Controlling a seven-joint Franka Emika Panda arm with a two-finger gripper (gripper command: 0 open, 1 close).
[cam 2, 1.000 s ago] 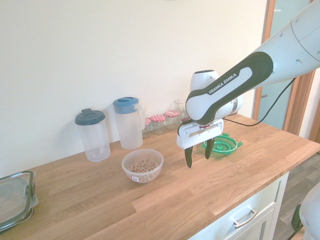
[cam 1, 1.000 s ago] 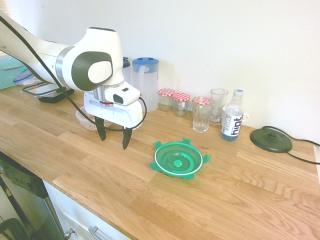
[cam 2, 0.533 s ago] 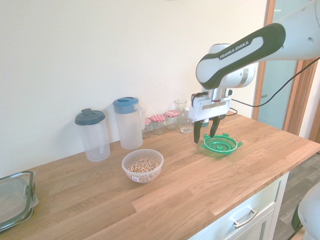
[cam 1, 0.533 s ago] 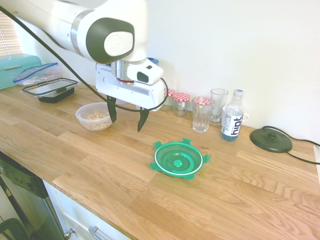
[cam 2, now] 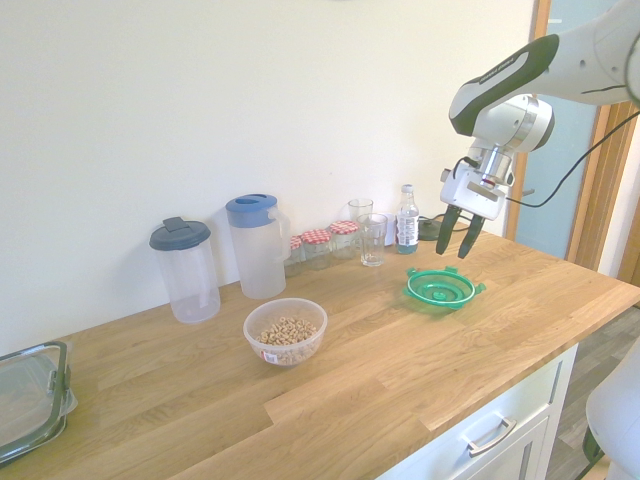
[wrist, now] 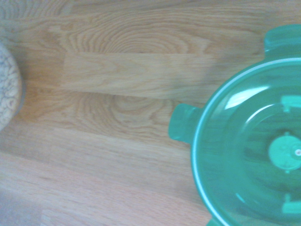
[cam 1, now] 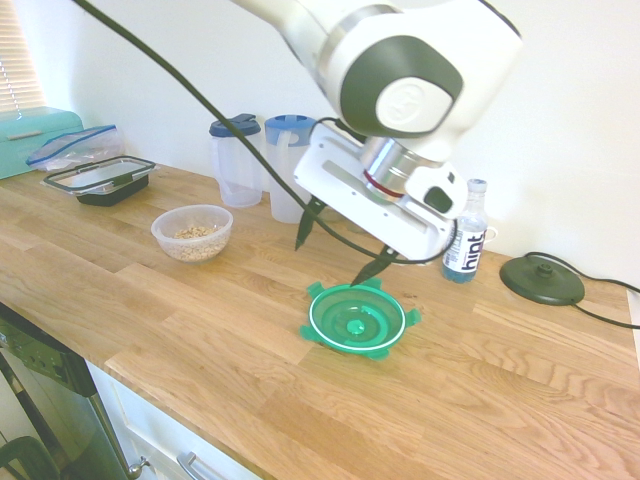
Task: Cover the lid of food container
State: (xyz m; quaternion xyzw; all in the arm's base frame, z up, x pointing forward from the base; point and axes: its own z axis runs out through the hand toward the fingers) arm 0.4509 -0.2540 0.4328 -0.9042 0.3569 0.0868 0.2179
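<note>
Round green plastic lid (cam 1: 356,319) with five clip tabs and a white ring lies flat on the wooden table (cam 1: 500,390), nearest the front edge, nothing touching it. The hand (cam 1: 340,248) hangs just above the lid's far rim, tilted, fingers (cam 1: 305,224) apart and empty. Small round translucent plastic food container (cam 1: 192,232) with brownish grains sits well apart from the lid, along the table, uncovered. Behind the lid by the wall: clear water bottle (cam 1: 465,240) with a white label, black round disc (cam 1: 542,279) with a cord, two tall blue-lidded jugs (cam 1: 283,165). Progress: early. Lid not yet gripped. Left: grasp the lid, carry it over, seat it on the container.
</note>
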